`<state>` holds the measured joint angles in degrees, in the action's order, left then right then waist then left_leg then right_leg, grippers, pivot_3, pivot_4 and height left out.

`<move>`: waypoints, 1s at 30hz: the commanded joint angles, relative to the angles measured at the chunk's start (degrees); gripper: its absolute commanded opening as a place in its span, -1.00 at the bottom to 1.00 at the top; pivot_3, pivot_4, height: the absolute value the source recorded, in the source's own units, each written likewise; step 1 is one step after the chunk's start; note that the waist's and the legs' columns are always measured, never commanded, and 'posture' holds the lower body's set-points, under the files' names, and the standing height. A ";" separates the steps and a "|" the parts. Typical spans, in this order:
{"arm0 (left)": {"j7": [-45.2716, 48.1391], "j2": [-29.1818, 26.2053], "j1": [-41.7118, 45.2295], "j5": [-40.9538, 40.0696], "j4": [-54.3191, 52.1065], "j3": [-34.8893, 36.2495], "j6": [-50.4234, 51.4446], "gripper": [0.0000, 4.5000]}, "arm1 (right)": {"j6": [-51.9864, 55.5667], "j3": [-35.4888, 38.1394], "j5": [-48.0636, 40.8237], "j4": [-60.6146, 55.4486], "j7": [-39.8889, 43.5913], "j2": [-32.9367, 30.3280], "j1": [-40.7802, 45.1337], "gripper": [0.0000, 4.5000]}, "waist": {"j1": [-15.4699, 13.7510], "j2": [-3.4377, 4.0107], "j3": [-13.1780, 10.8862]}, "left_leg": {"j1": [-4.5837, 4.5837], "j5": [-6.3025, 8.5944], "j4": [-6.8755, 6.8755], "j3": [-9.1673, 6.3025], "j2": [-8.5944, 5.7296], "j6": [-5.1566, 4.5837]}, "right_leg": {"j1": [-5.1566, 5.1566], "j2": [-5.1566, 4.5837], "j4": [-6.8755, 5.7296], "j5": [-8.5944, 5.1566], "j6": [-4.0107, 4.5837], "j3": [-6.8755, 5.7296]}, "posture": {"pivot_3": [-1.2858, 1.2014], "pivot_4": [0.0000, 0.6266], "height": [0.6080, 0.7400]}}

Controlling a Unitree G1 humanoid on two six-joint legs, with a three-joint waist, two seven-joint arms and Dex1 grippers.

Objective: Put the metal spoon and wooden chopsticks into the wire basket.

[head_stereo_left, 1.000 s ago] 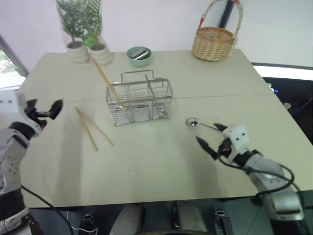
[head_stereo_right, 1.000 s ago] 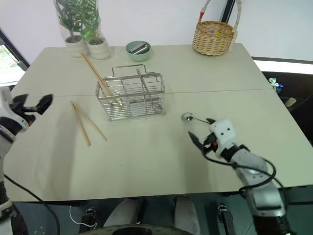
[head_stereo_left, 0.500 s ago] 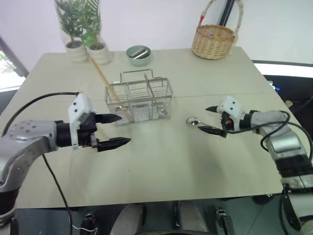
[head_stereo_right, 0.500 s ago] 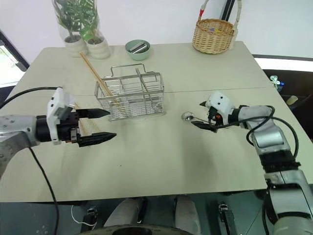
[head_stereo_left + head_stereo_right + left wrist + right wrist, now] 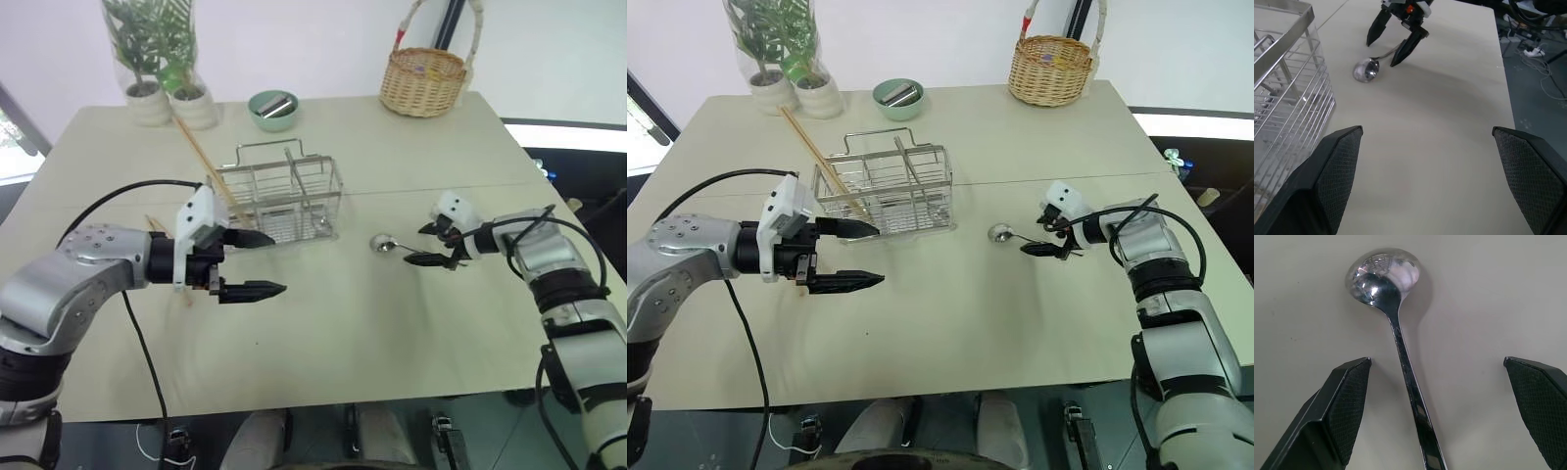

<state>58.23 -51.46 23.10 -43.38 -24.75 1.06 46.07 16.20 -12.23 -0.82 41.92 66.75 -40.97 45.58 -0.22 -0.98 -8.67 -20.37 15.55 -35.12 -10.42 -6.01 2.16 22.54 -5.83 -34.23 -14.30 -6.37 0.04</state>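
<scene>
Straddling the metal spoon (image 5: 1400,352) handle with jaws spread wide, right gripper (image 5: 435,245) low over the table (image 5: 411,333) — nothing pinched yet, spoon flat on the tabletop, right of the wire basket (image 5: 284,196). Left gripper (image 5: 257,264) hovering near the basket's front left corner, jaws likewise spread, empty. One pair of wooden chopsticks (image 5: 818,168) already leaning in the basket; another pair apparently lying on the table behind the left gripper, mostly hidden. Judged well short of done — spoon and loose sticks left. Plenty of bare table all round; edges well apart. Farther back: green bowl (image 5: 274,106), potted plants (image 5: 162,59), wicker basket (image 5: 423,78).
</scene>
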 commanded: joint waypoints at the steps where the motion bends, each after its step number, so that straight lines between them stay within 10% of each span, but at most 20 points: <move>1: 0.28 0.29 1.25 0.70 -0.35 0.41 -1.25 1.00 | 0.81 1.44 -0.31 0.48 -0.98 1.77 0.47 0.99 | 0.12 -0.01 0.01 | 0.00 0.00 0.00 0.00 0.01 0.00 | 0.00 0.02 -0.01 0.00 0.00 0.00 | 0.03 -0.52 0.90; 6: 0.21 0.67 1.13 0.81 -0.68 0.49 -1.03 1.00 | 2.65 2.64 -0.89 0.04 -1.33 3.46 0.21 0.64 | 0.99 -0.01 0.01 | 0.03 -0.02 -0.02 -0.03 0.02 0.03 | -0.01 0.04 -0.05 0.10 -0.03 0.00 | 0.03 -0.52 0.90; 13: 0.44 0.75 2.07 0.88 -0.13 0.60 -0.66 1.00 | 3.36 3.81 -1.02 -0.45 -1.44 4.58 -0.29 -0.98 | 1.05 0.00 0.02 | 0.03 -0.03 -0.02 -0.03 0.07 0.05 | 0.02 0.10 -0.05 0.12 -0.04 0.03 | 0.03 -0.52 0.90; 30: -2.65 2.16 2.89 0.82 1.09 4.03 -0.74 1.00 | 3.32 16.46 -7.41 -16.71 -13.96 5.27 -3.49 -0.99 | 0.89 0.09 -0.04 | -0.04 -0.05 -0.05 0.00 0.06 0.07 | 0.10 0.13 -0.07 0.22 -0.15 0.15 | 0.03 -0.52 0.90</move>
<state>56.42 -49.32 25.15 -41.85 -23.16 2.04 45.76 19.06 -0.67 -4.76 31.21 55.83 -35.65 39.73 0.68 -0.88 -8.71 -20.44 15.48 -35.16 -10.41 -5.96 2.26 22.68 -5.71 -34.30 -14.04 -6.51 0.23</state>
